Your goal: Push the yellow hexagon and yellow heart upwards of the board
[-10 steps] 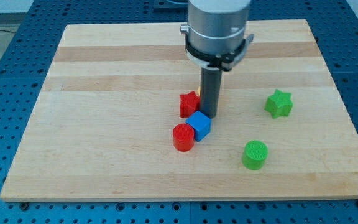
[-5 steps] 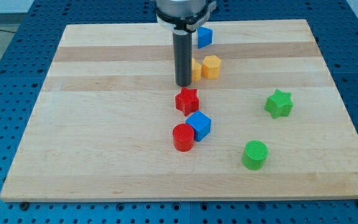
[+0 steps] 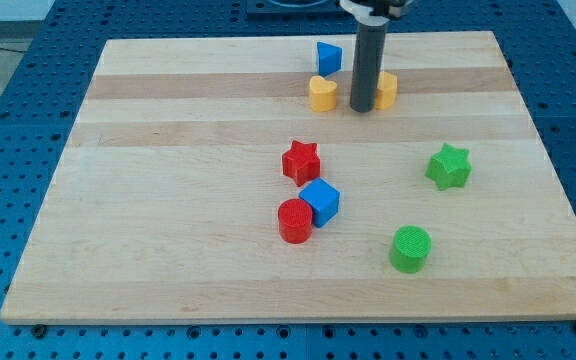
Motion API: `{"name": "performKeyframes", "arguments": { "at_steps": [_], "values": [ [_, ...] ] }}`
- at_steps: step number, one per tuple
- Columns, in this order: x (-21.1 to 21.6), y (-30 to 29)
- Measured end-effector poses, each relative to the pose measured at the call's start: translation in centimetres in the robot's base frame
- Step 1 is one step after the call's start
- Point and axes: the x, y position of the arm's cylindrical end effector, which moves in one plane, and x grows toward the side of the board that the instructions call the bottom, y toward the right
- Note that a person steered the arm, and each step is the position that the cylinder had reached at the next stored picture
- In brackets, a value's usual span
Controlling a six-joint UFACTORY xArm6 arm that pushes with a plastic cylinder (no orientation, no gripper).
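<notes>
The yellow heart [image 3: 322, 92] lies near the board's top, just below a blue block [image 3: 329, 57]. The yellow hexagon [image 3: 386, 88] sits to its right, partly hidden behind my rod. My tip [image 3: 362, 108] rests on the board between the two yellow blocks, close against the hexagon's left side and a short gap right of the heart.
A red star [image 3: 301, 161], a blue cube [image 3: 320, 202] and a red cylinder [image 3: 294, 220] cluster at the board's middle. A green star [image 3: 448, 166] and a green cylinder [image 3: 410, 248] lie at the right. The wooden board [image 3: 168, 200] sits on a blue perforated table.
My tip has moved up and to the right, from beside the red star to between the yellow blocks. The yellow hexagon and heart have shifted upwards and apart.
</notes>
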Motion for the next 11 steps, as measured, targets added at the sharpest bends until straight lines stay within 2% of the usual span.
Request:
{"name": "performKeyframes", "arguments": {
  "at_steps": [1, 3, 5, 7, 9, 10, 11],
  "values": [
    [1.3, 2.2],
    [-2.1, 2.0],
    [-2.7, -1.9],
    [-3.5, 1.3],
    [-5.5, 2.3],
    [-4.6, 1.8],
    [-1.2, -0.1]
  ]
}}
